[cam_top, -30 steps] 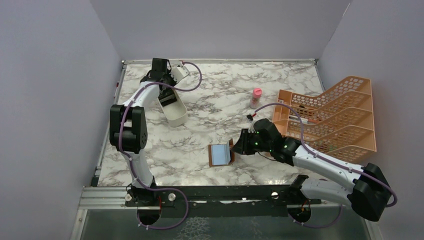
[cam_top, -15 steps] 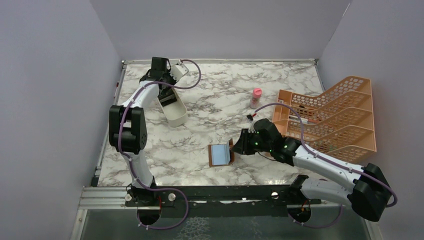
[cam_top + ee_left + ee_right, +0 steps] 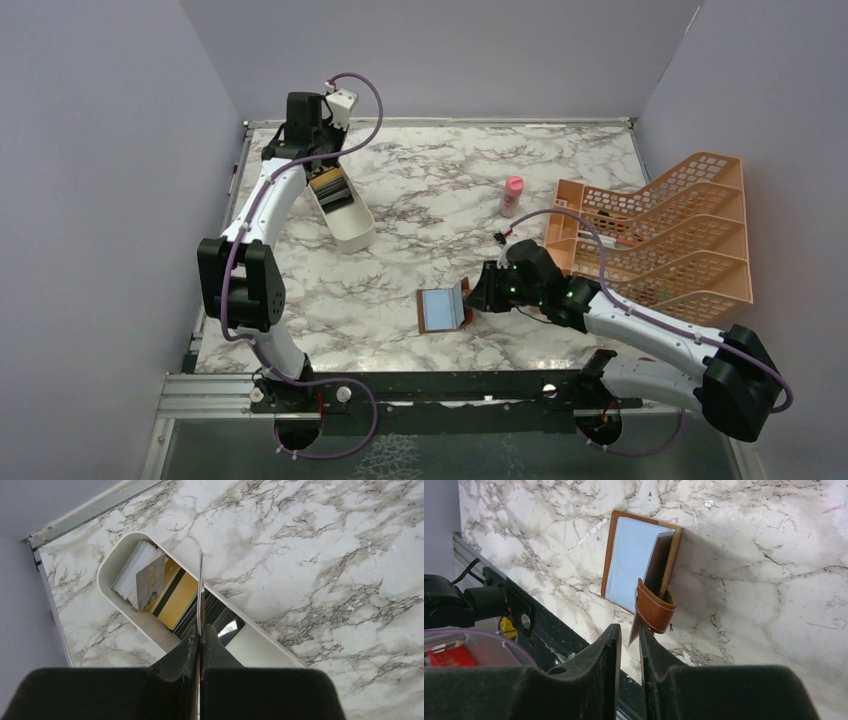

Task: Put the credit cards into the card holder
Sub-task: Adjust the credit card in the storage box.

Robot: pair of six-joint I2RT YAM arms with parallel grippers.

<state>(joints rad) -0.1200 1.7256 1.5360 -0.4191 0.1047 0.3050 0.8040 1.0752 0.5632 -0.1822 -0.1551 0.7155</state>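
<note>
One credit card (image 3: 200, 587) was pinched edge-on in the fully closed left tool (image 3: 201, 632), above the white tray (image 3: 142, 622) holding the others. The card holder (image 3: 631, 560) lay open on the worktop (image 3: 325, 555), well apart, one cover standing upright at the right tool (image 3: 639, 635). A steady carry and a shallow, pocket-aligned slide would be advised.
</note>
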